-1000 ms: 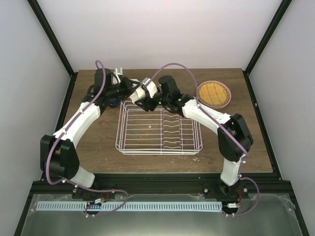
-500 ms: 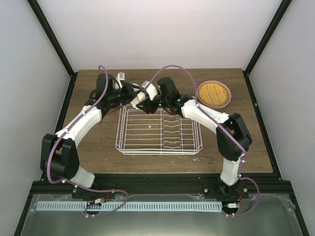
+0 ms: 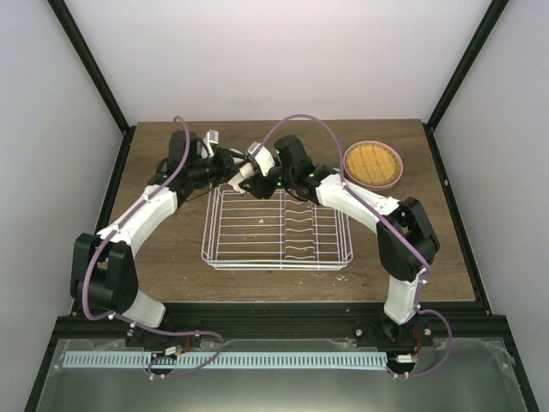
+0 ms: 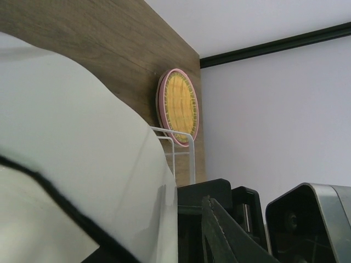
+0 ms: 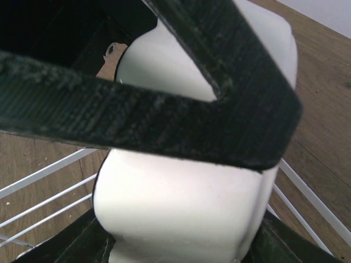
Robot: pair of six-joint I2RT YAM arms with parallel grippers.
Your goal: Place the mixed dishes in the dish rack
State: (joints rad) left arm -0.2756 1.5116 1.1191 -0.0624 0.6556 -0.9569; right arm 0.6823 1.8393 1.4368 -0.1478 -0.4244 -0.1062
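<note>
Right wrist: right gripper [image 3: 251,166] clamped on bowl [image 5: 181,186], one black finger [image 5: 164,126] of the left gripper slanting across the cream-white wall, the right gripper's own fingers low at both sides of it. Under the bowl, white wires of rack [image 5: 44,183], and beyond them brown desk [image 5: 323,87]. From the top view, bowl held over the far rim of the rack, toward its left corner; cannot tell whether touching the wires. Left gripper [image 3: 225,165] just beside the bowl on the opposite side, nose to nose with the right one. Cannot tell whether wide, narrow or gripping: left wrist view mostly blocked by a blurred pale surface very close to the lens, own fingers not made out. Past that surface, a corner of rack wire, then black parts of the right arm at lower right. Farther out, yellow plate [image 4: 178,107] with grid pattern lying on pink plate [image 4: 160,101], stacked near the far right corner of the desk, well apart from both grippers and just off the rack's far right corner. Rack in the middle of the desk, wavy dividers in its right half.
</note>
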